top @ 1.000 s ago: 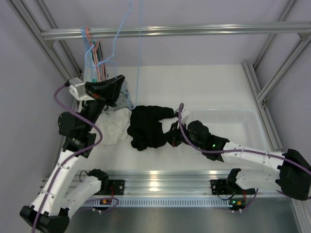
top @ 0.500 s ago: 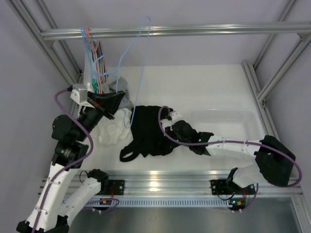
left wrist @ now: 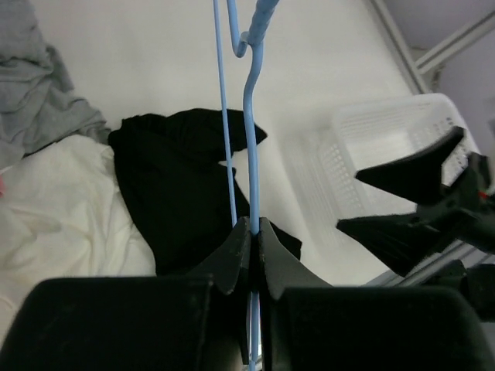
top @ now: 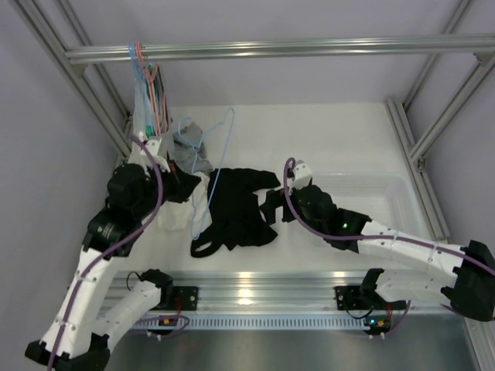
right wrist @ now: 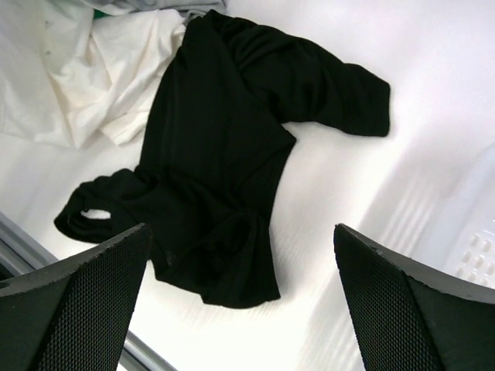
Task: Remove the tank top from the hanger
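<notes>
Dropped the blue hanger (top: 214,179) well down vs 0.5 s ago: reached up past the top rail (top: 278,49) then, now leans low w/ hook toward the far side, by the grey garment (top: 193,151). Pulled the right gripper (top: 271,205) back to the rt too, off the black tank top (top: 236,210); was up over the cloth before.

Nearest: leaves the tank top crumpled flat on the white table (top: 332,131), centre-left, w/ one strap loop toward the near edge. Looks free of the hanger. In top view, crosses its left edge w/ the blue wire; touching or not, can't tell. Butts against a white garment (top: 176,207) on the left side.

Just rt of the tank top: hovers the right gripper w/ jaws spread wide, nothing between. Same in right wrist view, w/ cloth lying below and clear of both fingers (right wrist: 85,309).

A bit farther, left: clamps the left gripper (left wrist: 253,236) tight on the hanger's wire, fingers (left wrist: 232,259) pinched together w/ only the thin wire between. Runs that wire up and away from the grip, above the tank top.

Farther rt: has a clear plastic bin (top: 387,202) next to the right arm.

Farthest, far-left corner: shows a bunch of spare hangers (top: 147,85) hung up by the rail's left end.
</notes>
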Robot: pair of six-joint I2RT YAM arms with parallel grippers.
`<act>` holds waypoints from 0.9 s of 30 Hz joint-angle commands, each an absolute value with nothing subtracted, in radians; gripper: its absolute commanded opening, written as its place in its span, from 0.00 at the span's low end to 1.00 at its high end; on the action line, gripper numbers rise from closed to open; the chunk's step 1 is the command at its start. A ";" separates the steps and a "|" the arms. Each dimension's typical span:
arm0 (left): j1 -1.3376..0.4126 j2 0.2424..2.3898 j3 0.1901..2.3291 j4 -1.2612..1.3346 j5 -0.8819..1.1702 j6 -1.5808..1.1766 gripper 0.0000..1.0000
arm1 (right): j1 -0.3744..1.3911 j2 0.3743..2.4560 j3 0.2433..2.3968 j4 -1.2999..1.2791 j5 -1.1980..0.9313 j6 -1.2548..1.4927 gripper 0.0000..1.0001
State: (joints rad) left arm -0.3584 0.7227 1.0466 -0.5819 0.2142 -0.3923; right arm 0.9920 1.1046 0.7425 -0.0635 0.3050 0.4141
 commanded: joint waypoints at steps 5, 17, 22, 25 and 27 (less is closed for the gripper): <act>-0.362 0.928 1.373 -0.649 -0.031 -0.364 0.00 | 1.000 1.078 0.796 -0.123 0.350 0.367 0.99; -0.377 1.350 1.830 -0.744 -0.076 -0.282 0.00 | 0.999 1.089 0.801 -0.132 0.350 0.342 0.99; -0.377 1.517 2.015 -0.823 -0.130 -0.284 0.00 | 0.997 1.088 0.793 -0.130 0.367 0.337 0.99; -0.379 1.578 2.065 -0.830 -0.121 -0.287 0.00 | 0.994 1.092 0.790 -0.129 0.365 0.334 0.99; -0.385 1.612 2.086 -0.831 -0.110 -0.279 0.00 | 0.993 1.097 0.788 -0.129 0.362 0.334 0.99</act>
State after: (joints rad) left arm -0.3763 1.6012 2.0109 -0.8249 -0.0940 -0.2958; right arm 0.9916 1.0935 0.7536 -0.1059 0.3405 0.3477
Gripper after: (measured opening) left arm 0.036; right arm 0.993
